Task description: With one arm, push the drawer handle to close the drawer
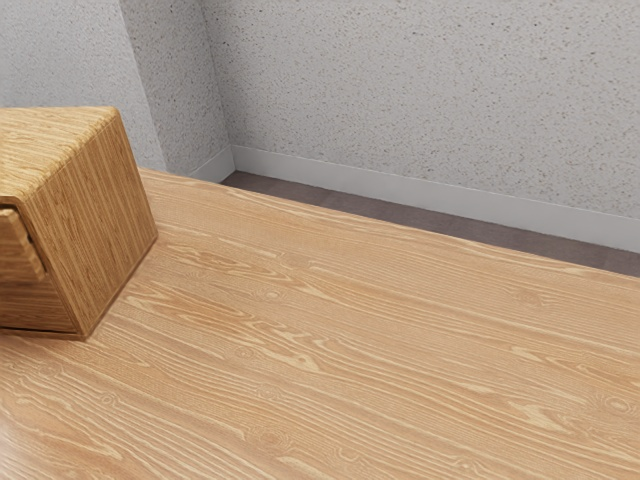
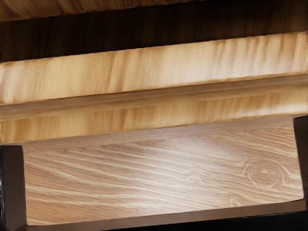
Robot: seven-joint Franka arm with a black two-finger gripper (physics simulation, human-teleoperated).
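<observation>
Whether the gripper's fingers are standing apart or together cannot be told, nor whether they are holding or touching anything. In the wrist view, a dark piece (image 2: pixel 12 187) and a second dark piece (image 2: pixel 302 144) are flanking a patch of wood-grained table. Beyond that patch, two pale wooden strips are running side by side: a nearer strip (image 2: pixel 154 119) and a wider strip (image 2: pixel 154 65), with a browner band lying between them. Which of them is forming the handle is unclear. Past the wider strip, a deep dark recess (image 2: pixel 144 31) is opening, and browner wood (image 2: pixel 72 7) is bordering its far side.

In the exterior view, the wooden cabinet (image 1: pixel 100 220) is standing upright at the view's left, partly cut off by its edge. The drawer (image 1: pixel 15 255) is showing part of its front there, beside a narrow dark gap. From the cabinet's side, the table (image 1: pixel 350 330) is stretching toward the exterior view's right. Beyond its far edge, a dark floor (image 1: pixel 400 217) is meeting a pale baseboard (image 1: pixel 400 190) and a speckled wall (image 1: pixel 420 90).
</observation>
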